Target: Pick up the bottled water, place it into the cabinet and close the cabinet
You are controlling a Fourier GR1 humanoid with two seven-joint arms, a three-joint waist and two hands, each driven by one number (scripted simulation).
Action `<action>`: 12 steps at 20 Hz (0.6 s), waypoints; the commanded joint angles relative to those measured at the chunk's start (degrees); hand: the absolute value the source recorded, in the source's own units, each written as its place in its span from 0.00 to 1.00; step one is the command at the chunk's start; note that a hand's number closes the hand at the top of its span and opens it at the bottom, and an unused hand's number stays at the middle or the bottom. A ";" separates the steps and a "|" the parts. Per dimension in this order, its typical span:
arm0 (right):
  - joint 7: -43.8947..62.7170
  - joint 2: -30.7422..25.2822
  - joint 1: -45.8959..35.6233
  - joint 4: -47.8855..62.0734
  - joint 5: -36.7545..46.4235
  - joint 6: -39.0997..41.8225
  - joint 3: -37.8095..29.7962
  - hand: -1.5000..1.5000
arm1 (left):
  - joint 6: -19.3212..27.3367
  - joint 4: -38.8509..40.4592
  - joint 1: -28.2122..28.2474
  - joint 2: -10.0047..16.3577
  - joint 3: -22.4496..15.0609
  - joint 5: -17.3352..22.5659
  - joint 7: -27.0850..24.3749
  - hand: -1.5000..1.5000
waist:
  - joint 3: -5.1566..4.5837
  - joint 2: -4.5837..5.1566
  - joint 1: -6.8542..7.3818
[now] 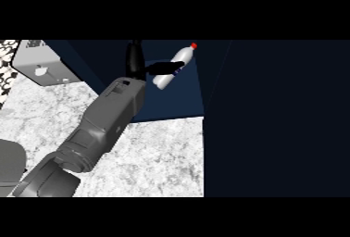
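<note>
1. Head view: the left forearm comes in from the lower left and crosses the speckled counter [150,157] up into the dark blue cabinet [171,102].
2. The left hand [159,68] is curled round the middle of the bottled water [180,56].
3. The bottle sits inside the cabinet opening, tilted, red cap to the upper right.
4. A grey appliance [37,60] stands at the upper left, well apart.

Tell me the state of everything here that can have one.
bottled water: cap on, tilted, held up at the cabinet's opening.
cabinet: open.
left hand: curled round the bottled water.
</note>
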 commanded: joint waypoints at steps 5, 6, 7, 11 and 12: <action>1.40 -0.07 0.71 -2.02 -1.92 0.96 1.26 0.00 | -10.65 -3.96 0.36 -1.76 3.80 2.69 -6.91 0.00 | 0.05 -0.72 2.04; 0.14 0.40 0.87 -1.32 -3.46 0.81 -0.25 0.00 | -11.64 -3.78 -0.52 -0.68 4.11 2.71 -6.32 0.00 | 0.08 -0.84 2.04; 1.34 0.21 2.69 -4.77 -2.91 0.90 0.68 0.00 | -12.15 -3.28 -1.30 -0.41 4.63 3.01 -5.45 0.00 | 0.05 -0.82 1.78; 4.12 1.87 3.83 -6.87 -2.63 -0.57 3.56 0.00 | -11.63 -5.51 2.04 -2.97 3.91 2.41 -6.43 0.00 | 0.08 -1.63 3.71; 5.38 0.43 2.82 -7.41 -5.02 -0.70 1.45 0.00 | -9.74 -6.70 1.26 -2.99 3.55 3.10 -5.94 0.00 | 0.09 -1.56 3.42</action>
